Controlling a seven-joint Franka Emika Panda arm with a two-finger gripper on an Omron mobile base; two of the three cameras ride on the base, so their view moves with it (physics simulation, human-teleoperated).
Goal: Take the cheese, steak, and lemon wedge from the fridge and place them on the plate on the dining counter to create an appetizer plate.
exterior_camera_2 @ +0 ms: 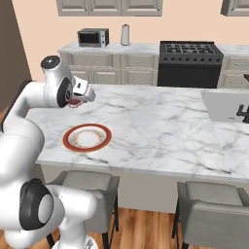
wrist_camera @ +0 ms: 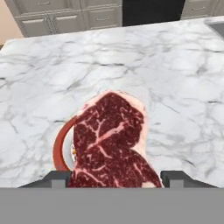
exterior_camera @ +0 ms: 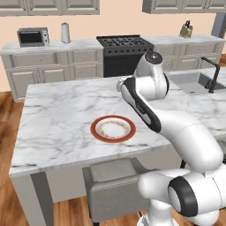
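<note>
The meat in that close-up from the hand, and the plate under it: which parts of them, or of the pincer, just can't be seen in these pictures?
- Steak: its lower end is cut off at the bottom of the hand view.
- Plate: hand view, mostly covered by the steak; a rim arc shows.
- Pincer: hand view, its contact with the steak is hidden.
- Pincer: right base view, too small to judge.

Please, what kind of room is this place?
A home kitchen, it seems: a black stove and microwave stand at the wall, and a marble island has a sink.
</note>
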